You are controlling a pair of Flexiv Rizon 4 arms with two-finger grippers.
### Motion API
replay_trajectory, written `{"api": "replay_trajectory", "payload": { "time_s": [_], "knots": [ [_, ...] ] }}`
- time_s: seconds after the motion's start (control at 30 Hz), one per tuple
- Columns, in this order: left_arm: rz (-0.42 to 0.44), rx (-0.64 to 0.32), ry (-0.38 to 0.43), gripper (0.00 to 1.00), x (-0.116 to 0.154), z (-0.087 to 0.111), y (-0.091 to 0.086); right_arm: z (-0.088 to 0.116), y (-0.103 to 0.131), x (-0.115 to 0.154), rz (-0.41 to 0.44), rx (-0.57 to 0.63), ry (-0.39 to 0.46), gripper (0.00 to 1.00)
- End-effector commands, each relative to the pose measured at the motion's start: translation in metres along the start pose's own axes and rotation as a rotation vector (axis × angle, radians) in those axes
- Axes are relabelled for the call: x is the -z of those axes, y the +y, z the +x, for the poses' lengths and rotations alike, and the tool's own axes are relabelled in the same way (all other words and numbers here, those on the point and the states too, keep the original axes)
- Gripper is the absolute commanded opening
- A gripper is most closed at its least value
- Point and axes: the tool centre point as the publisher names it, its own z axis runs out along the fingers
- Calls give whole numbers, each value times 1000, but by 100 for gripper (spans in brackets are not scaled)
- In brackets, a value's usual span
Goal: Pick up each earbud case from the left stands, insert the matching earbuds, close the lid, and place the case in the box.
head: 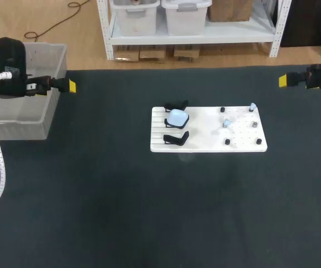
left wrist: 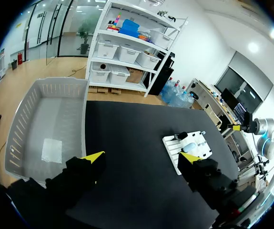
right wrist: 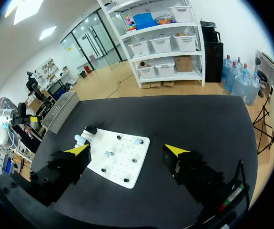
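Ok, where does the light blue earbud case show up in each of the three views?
Head view: the earbud case sits at the left end of the white board, between two empty black stands.
Left wrist view: earbud case on the white board, ahead of the left gripper.
Right wrist view: earbud case at the white board's far end.
Shared landmark: the white board.

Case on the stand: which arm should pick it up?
Left, probably: the case sits at the board's left end, and the box is right beside the open left gripper.
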Motion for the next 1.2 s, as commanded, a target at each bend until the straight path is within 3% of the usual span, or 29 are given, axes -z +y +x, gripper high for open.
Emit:
{"api": "replay_trajectory", "payload": {
  "time_s": [0.03,0.13,0.37,0.63,1.03,1.2],
  "knots": [
    [-6,1,5,100,0,-1,-1,0,0,0,0,0,1,100],
    [-6,1,5,100,0,-1,-1,0,0,0,0,0,1,100],
    [108,-152,-36,100,13,-14,-23,0,0,0,0,0,1,100],
    [233,-446,-59,100,20,-26,-51,0,0,0,0,0,1,100],
    [445,-722,-60,100,15,-49,-73,0,0,0,0,0,1,100],
    [464,-882,-88,100,11,-51,-87,0,0,0,0,0,1,100]
  ]
}}
